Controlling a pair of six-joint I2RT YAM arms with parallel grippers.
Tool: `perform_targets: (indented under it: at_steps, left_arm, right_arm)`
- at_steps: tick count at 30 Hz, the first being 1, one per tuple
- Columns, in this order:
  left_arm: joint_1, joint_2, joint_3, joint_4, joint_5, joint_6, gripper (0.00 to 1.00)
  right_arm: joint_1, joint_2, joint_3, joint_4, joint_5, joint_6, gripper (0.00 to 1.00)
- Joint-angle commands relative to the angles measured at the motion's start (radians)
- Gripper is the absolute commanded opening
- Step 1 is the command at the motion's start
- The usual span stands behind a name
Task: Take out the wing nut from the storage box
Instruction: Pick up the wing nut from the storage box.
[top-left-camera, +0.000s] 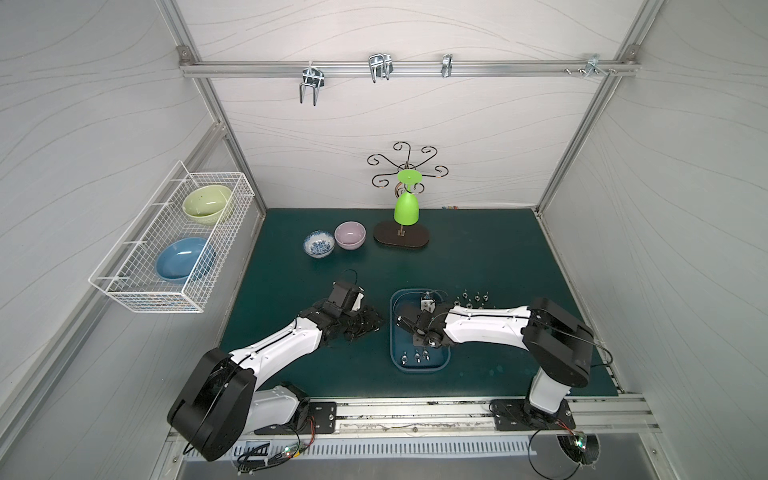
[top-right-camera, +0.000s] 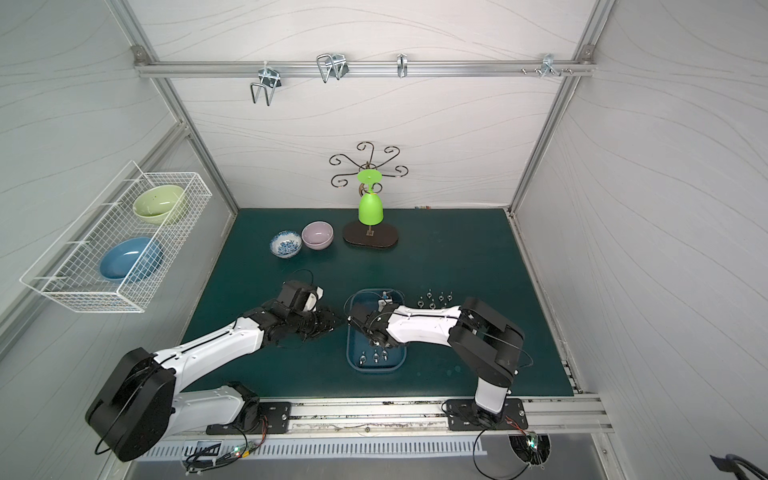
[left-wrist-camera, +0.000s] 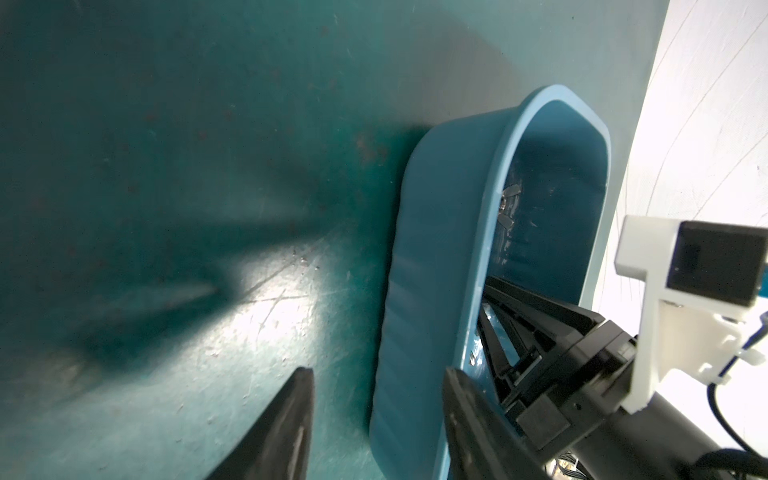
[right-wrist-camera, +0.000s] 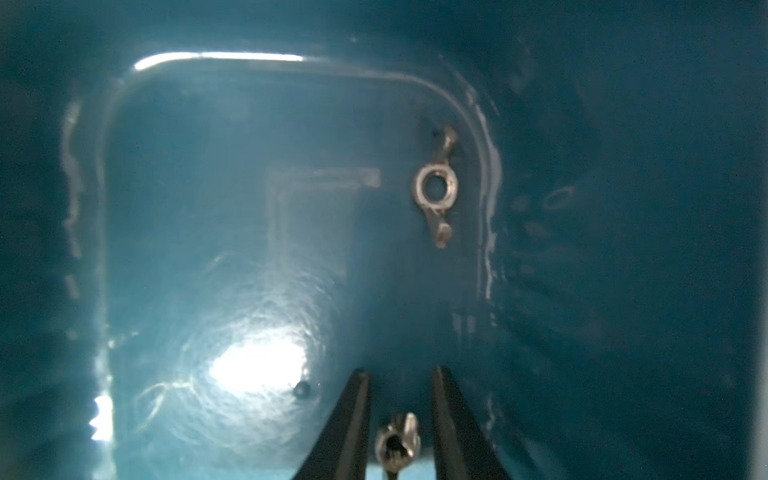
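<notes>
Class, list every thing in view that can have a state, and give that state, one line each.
storage box: upright, open-topped, wing nuts inside
right gripper: inside box, jaws open around a wing nut
left gripper: open, empty, beside box
loose wing nut: lying flat on box floor
removed wing nuts: on mat, outside box
green goblet: hanging upside down on rack
pink bowl: upright, empty
patterned bowl: upright, empty

Storage box (right-wrist-camera: 187, 187) — glossy plastic, metal wing nut (right-wrist-camera: 422, 195)
</notes>
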Motion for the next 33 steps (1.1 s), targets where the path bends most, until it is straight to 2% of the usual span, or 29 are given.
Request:
perform_targets:
  at_steps: [1, 13, 23, 28, 33]
  left_arm:
    - [0.003, 0.007, 0.037, 0.038, 0.002, 0.008, 0.53]
    - [-0.006, 0.033, 0.061, 0.042, 0.000, 0.005, 0.52]
    - [-0.062, 0.046, 0.143, 0.011, -0.037, 0.011, 0.52]
    - [-0.101, 0.048, 0.216, -0.014, -0.076, 0.026, 0.52]
    - [-0.160, 0.110, 0.299, -0.002, -0.079, 0.030, 0.53]
  right_arm:
    - [-0.006, 0.021, -0.011, -0.001, -0.014, -0.013, 0.24]
    - [-0.005, 0.005, -0.019, -0.024, 0.008, -0.021, 0.01]
    - [-0.013, -0.136, 0.014, -0.044, 0.088, -0.113, 0.00]
    - [-0.094, -0.221, 0.024, -0.081, 0.138, -0.172, 0.00]
    - [-0.319, -0.343, -0.038, -0.101, 0.154, -0.217, 0.00]
